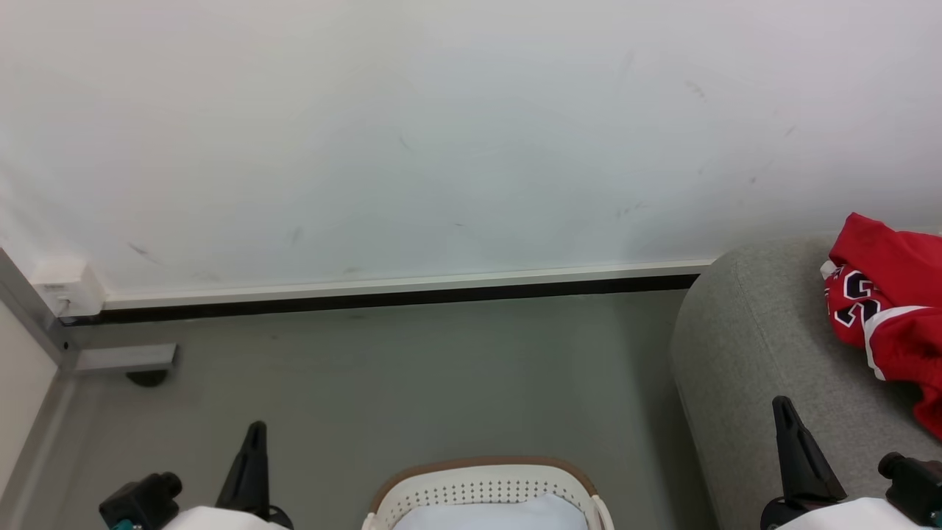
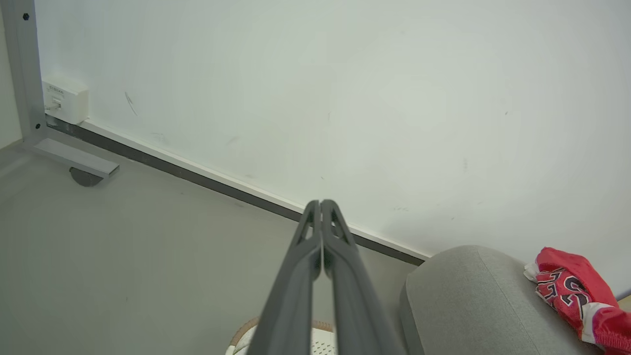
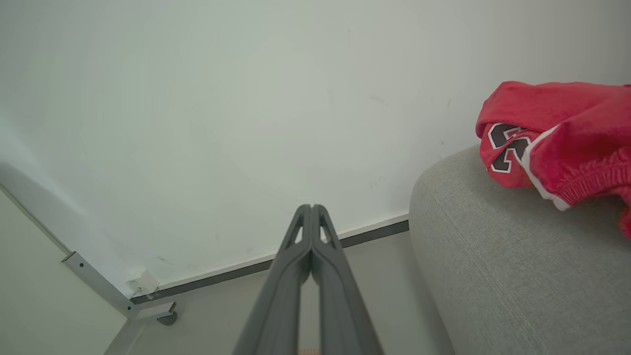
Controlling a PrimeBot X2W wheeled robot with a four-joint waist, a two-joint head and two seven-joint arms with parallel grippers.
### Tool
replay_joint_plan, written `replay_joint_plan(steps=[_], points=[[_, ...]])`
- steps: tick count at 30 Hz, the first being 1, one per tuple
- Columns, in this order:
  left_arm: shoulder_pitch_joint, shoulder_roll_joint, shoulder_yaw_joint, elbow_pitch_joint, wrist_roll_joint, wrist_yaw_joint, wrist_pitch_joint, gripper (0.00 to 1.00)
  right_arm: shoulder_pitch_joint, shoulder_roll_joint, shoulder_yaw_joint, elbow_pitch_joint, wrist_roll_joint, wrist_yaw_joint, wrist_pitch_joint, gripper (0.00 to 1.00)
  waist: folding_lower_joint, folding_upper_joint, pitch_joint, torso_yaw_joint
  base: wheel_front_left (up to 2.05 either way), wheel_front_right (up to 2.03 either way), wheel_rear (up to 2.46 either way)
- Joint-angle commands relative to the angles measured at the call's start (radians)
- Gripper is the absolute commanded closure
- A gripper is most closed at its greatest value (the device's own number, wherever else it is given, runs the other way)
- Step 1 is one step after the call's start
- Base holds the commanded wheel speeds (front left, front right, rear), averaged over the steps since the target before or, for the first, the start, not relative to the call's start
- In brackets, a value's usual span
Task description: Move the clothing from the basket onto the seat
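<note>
Rightward, red clothing (image 1: 894,294) on the seat (image 1: 743,353), near right gripper (image 1: 784,405) (fingers pressed together), left gripper (image 1: 256,428) likewise.

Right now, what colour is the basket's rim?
Brown. The rim shows best in the head view.

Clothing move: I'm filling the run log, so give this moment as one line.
clothing: on seat | basket: on floor, contents unclear | left gripper: shut, empty | right gripper: shut, empty
</note>
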Motion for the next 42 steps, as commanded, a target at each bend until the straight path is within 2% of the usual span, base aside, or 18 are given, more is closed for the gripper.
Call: replay_joint_plan(steps=[1,15,42], points=[[-0.024,0.002,0.009,-0.023,-0.047,0.006,0.009,1.0,-0.027,0.002,-0.014,-0.011,0.039,0.0,0.009,1.0,0.0,0.0,0.001,0.001,0.0,0.0,0.0],[-0.022,-0.002,0.029,-0.061,-0.252,0.021,0.063,1.0,-0.036,0.011,-0.055,-0.01,0.23,-0.001,0.062,1.0,0.0,0.0,0.006,0.01,0.0,0.0,0.0],[-0.025,-0.007,0.063,-0.103,-0.56,0.037,0.146,1.0,-0.045,0.024,-0.114,-0.008,0.52,-0.001,0.141,1.0,-0.0001,0.0,0.016,0.028,0.0,0.0,0.0]])
